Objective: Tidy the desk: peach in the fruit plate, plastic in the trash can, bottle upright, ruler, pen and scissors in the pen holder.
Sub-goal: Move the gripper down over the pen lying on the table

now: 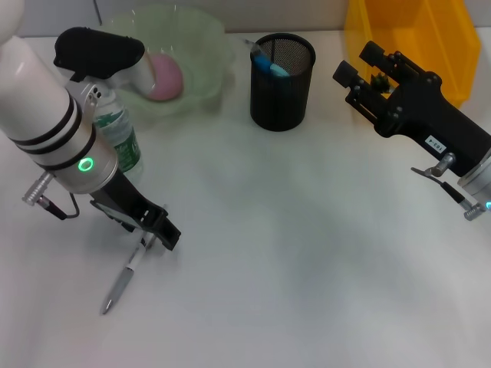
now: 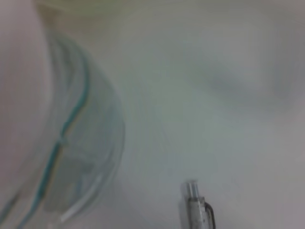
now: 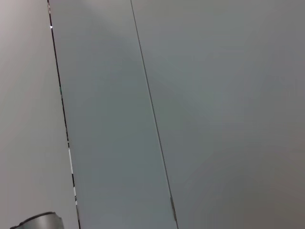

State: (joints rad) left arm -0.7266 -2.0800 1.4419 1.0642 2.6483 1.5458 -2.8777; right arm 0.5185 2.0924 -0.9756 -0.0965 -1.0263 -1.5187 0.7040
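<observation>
The pen [image 1: 125, 274] lies slantwise on the worktop [image 1: 307, 253], its upper end at the left gripper [image 1: 157, 234], which is lowered over it; whether that gripper is closed on it cannot be told. The barrel should be pinched squarely before lifting toward the pen holder [image 1: 281, 80]. The right gripper [image 1: 360, 73] is held raised by the yellow bin [image 1: 430, 38].

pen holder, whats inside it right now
A light blue item leans inside the black mesh pen holder, poking above its rim. The mesh wall covers its lower part, so what it is stays unclear.
</observation>
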